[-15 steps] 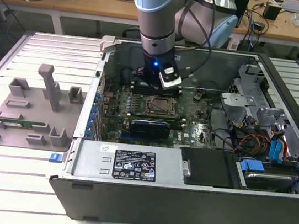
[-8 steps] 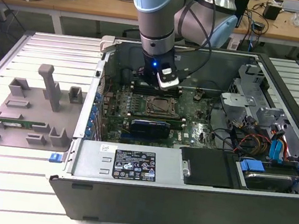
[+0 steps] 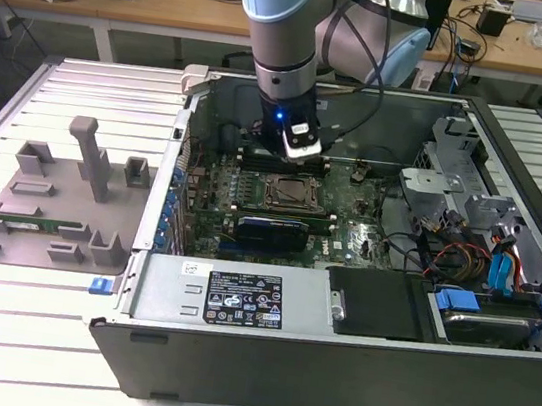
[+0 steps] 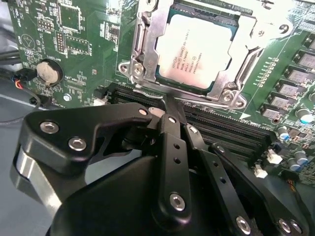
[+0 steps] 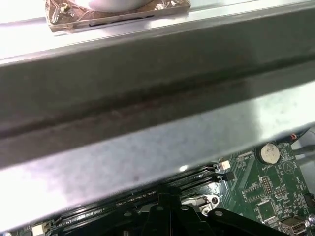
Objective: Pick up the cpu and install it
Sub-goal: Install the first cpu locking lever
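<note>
One cpu (image 4: 193, 51) already sits in its socket beside the gripper (image 4: 173, 105), whose fingers are pressed together holding nothing, so any downward drift could scrape the nearby memory slots (image 4: 231, 132).

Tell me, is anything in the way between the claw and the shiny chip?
Nothing visible. In the second wrist view the chip already sits in its socket frame, and the claw hangs just beside it over the memory slots.

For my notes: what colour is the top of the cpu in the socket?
Shiny silver, with dark print; the cpu shows best in the second wrist view.
</note>
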Motion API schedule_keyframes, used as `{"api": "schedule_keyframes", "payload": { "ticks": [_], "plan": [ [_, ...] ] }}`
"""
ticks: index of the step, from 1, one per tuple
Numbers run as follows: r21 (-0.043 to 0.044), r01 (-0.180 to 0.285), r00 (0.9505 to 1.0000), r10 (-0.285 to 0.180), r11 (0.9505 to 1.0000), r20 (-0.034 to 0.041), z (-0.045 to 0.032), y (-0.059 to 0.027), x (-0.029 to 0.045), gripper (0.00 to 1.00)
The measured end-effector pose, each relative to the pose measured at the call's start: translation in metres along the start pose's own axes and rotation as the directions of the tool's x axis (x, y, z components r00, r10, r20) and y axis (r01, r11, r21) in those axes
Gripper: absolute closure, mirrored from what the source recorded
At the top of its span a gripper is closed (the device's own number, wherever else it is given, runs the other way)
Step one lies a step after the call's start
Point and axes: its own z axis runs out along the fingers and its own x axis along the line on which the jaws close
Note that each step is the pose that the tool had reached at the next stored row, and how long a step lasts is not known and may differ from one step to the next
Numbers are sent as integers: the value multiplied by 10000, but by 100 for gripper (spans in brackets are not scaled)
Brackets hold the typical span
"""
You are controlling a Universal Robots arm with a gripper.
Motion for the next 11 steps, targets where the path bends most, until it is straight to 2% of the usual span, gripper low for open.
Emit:
{"api": "schedule_keyframes", "payload": {
  "ticks": [11],
  "plan": [
    [52, -327, 9994, 327, 9995, 70, 49, 4, -37, 89]
  ]
}}
